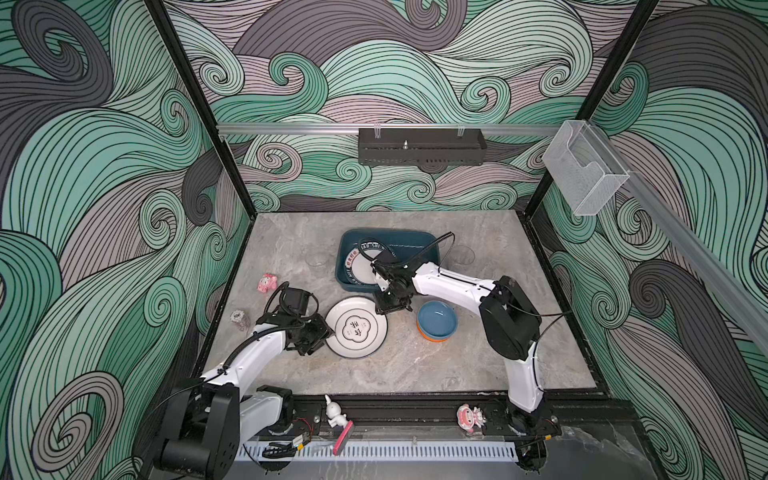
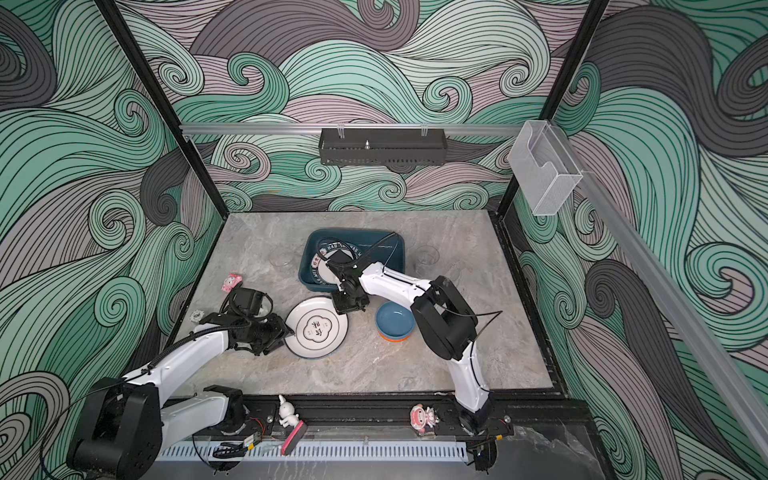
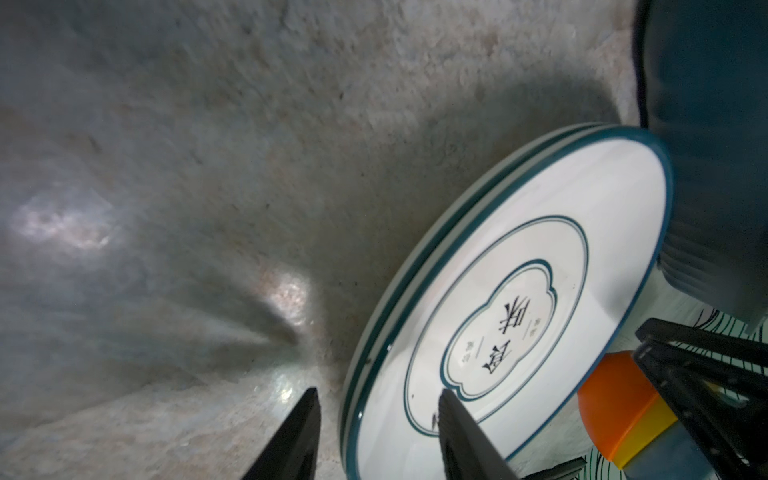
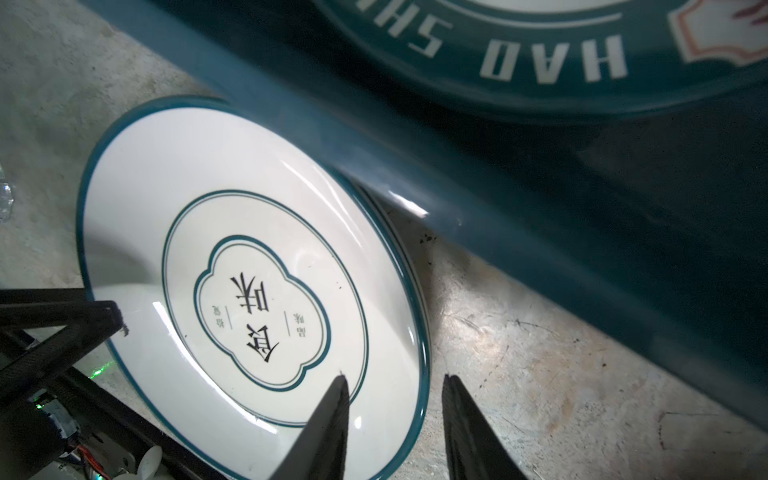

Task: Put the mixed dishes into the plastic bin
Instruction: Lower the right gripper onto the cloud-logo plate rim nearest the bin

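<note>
While left fingers (image 3: 297,440) and right fingers (image 4: 326,436) straddle plate (image 1: 356,328) rim, both seemingly parted

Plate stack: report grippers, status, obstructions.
Left gripper, right gripper both open, each straddling the rim. Plate stack on table, not lifted. Bin wall hard by its far edge; bowls beside.

Left end effector (image 3: 379,392) and right end effector (image 4: 396,377) hang low, jaws parted.

We are logging the grey stone table (image 1: 415,374) bearing a teal bin (image 1: 411,249), stacked plates (image 1: 356,328), stacked bowls (image 1: 437,320), two tumblers (image 1: 462,254), a pink figurine (image 1: 267,283) and chips (image 1: 240,319).
</note>
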Controlling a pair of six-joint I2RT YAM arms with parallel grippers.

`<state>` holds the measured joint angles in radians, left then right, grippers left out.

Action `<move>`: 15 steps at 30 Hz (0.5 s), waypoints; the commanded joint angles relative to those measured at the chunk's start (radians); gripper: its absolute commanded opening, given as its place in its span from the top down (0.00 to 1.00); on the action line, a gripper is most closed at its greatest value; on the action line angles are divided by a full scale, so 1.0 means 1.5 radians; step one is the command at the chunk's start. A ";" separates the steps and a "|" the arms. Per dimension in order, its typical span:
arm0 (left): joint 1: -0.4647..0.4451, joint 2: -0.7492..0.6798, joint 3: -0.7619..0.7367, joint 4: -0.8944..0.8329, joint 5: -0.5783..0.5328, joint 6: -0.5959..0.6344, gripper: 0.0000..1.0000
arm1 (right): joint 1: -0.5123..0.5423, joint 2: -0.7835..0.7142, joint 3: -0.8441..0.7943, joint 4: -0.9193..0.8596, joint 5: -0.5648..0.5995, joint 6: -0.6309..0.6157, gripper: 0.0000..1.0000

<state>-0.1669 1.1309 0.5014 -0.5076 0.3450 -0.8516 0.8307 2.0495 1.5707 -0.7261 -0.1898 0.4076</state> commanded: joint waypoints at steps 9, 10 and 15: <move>-0.002 0.005 -0.008 0.006 0.009 0.011 0.56 | 0.007 0.034 0.036 -0.026 0.014 -0.008 0.61; -0.002 0.006 -0.008 0.007 0.008 0.011 0.57 | 0.008 0.034 0.037 -0.026 0.013 -0.009 0.61; -0.002 0.009 -0.009 0.009 0.009 0.013 0.58 | 0.010 0.040 0.039 -0.026 0.010 -0.011 0.63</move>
<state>-0.1669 1.1320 0.4976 -0.4984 0.3496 -0.8448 0.8379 2.0880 1.6054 -0.7456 -0.1833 0.3996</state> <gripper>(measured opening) 0.417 0.373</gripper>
